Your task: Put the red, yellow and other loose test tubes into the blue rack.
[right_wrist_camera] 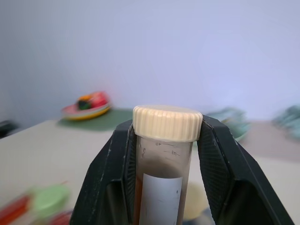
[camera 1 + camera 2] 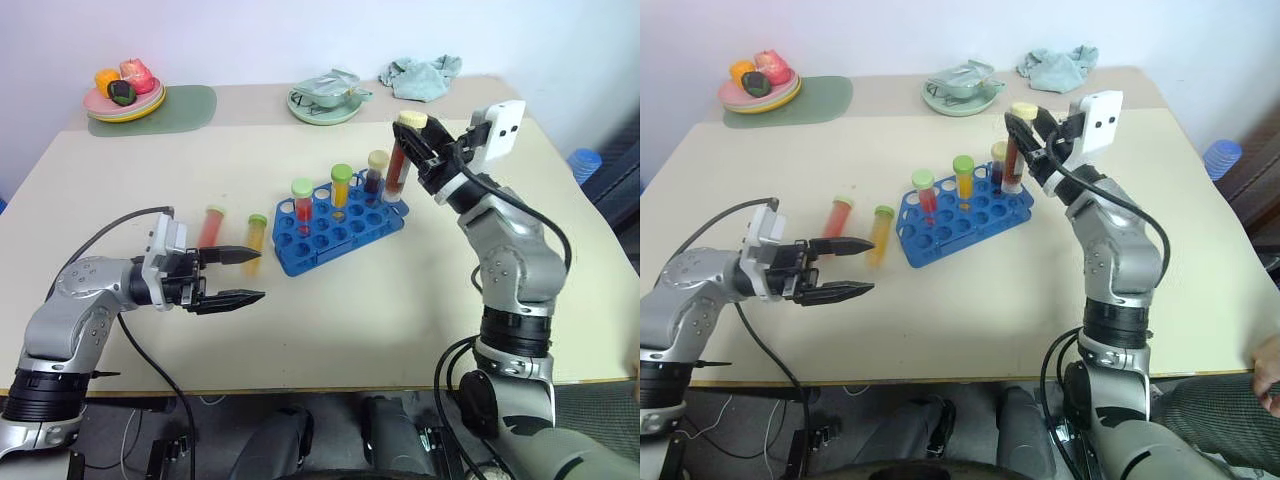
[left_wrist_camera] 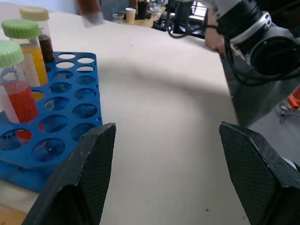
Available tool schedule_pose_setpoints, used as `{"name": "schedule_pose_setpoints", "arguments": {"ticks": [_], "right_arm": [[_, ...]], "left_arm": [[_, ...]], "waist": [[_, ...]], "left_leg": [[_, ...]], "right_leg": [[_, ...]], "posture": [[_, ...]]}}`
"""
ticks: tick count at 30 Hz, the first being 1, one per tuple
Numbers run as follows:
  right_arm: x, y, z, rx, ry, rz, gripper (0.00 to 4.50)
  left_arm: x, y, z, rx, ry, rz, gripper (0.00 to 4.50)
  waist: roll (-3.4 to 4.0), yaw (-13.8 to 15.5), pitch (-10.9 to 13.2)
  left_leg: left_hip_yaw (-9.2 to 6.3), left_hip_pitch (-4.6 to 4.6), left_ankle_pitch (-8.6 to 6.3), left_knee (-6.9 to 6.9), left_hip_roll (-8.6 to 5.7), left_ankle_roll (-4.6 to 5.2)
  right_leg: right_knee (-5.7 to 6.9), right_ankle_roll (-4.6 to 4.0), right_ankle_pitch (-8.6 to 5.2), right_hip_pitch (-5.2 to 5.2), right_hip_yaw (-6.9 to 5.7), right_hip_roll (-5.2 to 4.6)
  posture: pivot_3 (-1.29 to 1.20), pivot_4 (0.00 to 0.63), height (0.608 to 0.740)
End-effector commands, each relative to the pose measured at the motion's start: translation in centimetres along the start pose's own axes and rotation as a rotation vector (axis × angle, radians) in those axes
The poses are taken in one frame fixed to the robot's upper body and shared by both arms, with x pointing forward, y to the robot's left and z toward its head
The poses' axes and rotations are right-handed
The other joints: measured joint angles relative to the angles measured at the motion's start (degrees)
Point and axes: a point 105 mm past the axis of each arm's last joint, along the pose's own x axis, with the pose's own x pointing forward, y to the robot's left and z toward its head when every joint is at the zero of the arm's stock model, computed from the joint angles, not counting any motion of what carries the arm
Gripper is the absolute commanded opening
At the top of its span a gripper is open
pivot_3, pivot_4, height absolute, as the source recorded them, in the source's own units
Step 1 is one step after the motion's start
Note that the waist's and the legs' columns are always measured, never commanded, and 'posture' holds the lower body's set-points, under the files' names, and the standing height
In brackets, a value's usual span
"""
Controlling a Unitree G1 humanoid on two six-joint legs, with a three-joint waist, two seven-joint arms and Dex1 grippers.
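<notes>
One cream-capped tube (image 2: 399, 155) is pinched by the right pincer (image 2: 420, 140) above the blue rack (image 2: 340, 228), to be lowered upright into a free hole, while the left pincer (image 2: 238, 277) is spread.

The light is bright and even; shadows on my table (image 2: 330, 320) are soft; the plate of toy food (image 1: 87, 107) behind my right gripper's tube is out of focus.
</notes>
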Motion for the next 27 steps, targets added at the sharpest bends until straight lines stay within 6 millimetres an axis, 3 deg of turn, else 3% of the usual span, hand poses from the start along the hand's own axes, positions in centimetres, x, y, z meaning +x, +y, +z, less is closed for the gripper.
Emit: {"name": "schedule_pose_setpoints", "arguments": {"ticks": [1,9,18,27], "right_arm": [[0.0,-0.6,0.1,-0.035,-0.084,-0.037,1.26],[-0.5,-1.3,-2.4,0.031,-0.142,-0.083,1.26],[0.0,-0.5,-4.4,0.082,-0.144,-0.072,1.26],[-0.3,-1.2,-6.5,0.075,-0.111,-0.098,1.26]], "left_arm": [[-0.9,0.2,1.1,0.051,-0.006,0.047,3.56],[-2.0,0.1,0.4,0.02,-0.053,0.167,3.56],[-2.2,-0.3,0.3,0.017,-0.044,0.186,3.56],[-2.4,-0.4,0.6,0.029,-0.033,0.195,3.56]], "waist": [[0.01,-0.45,0.0],[0.06,-0.98,0.02],[0.09,-0.88,0.04],[0.09,-1.02,0.04]], "left_leg": [[-0.01,0.0,0.01,0.0,0.01,-0.01],[0.04,0.08,0.09,-0.1,0.21,-0.2],[0.05,0.1,0.13,-0.11,0.29,-0.28],[0.07,0.13,0.12,-0.12,0.32,-0.3]], "right_leg": [[0.0,-0.01,0.0,0.0,0.0,0.01],[0.06,-0.14,0.08,-0.05,0.1,0.13],[0.06,-0.29,0.17,-0.06,0.13,0.31],[0.06,-0.3,0.18,-0.05,0.14,0.34]], "posture": [[0.0,0.15,0.74],[0.0,0.15,0.74],[0.0,0.15,0.74],[0.0,0.15,0.74]]}}
